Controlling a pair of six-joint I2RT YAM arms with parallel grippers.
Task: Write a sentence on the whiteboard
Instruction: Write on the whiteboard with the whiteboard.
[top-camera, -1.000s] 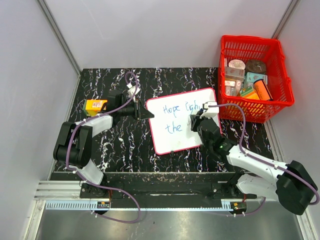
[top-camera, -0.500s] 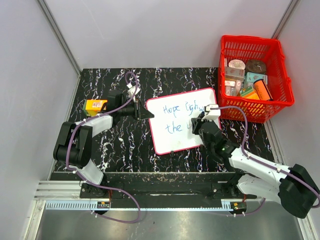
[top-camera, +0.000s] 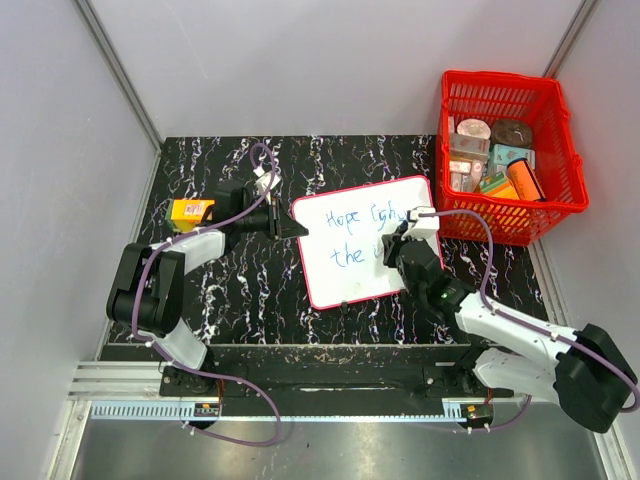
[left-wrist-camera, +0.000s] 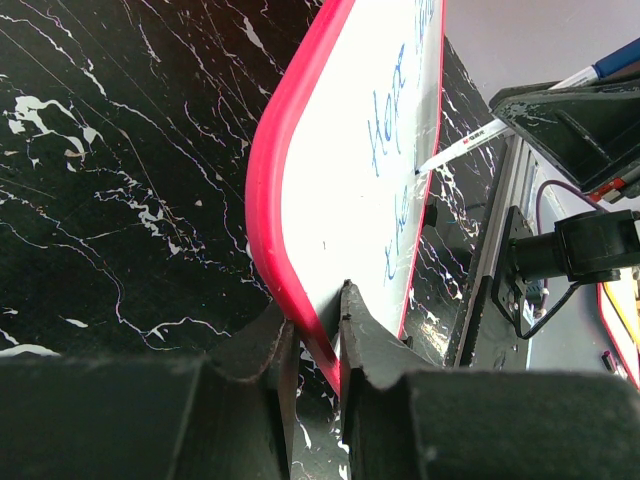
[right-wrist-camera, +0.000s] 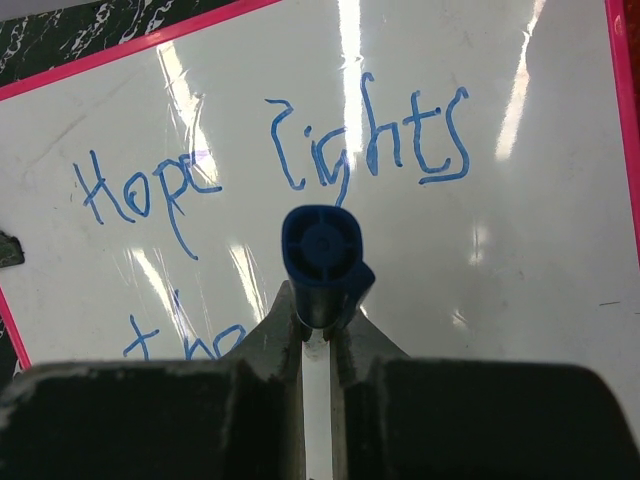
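Three words down of the sentence (right-wrist-camera: 280, 160): "Hope lights" above, "the" below. Whiteboard (top-camera: 350, 255) in the middle of the table (top-camera: 230, 290), long axis left to right at a slight tilt, left rim pinched in the left gripper (left-wrist-camera: 315, 330), jaws narrow on the red frame. Clamped tight in the right gripper (right-wrist-camera: 318, 315), a blue marker (right-wrist-camera: 322, 255), just right of "the". Calls for travel rightward along that axis, most likely, over blank board on the right arm's side. From the right wrist: words legible, tip hidden behind the pen's own end. From the left wrist: tip apparently on the board, writing foreshortened.
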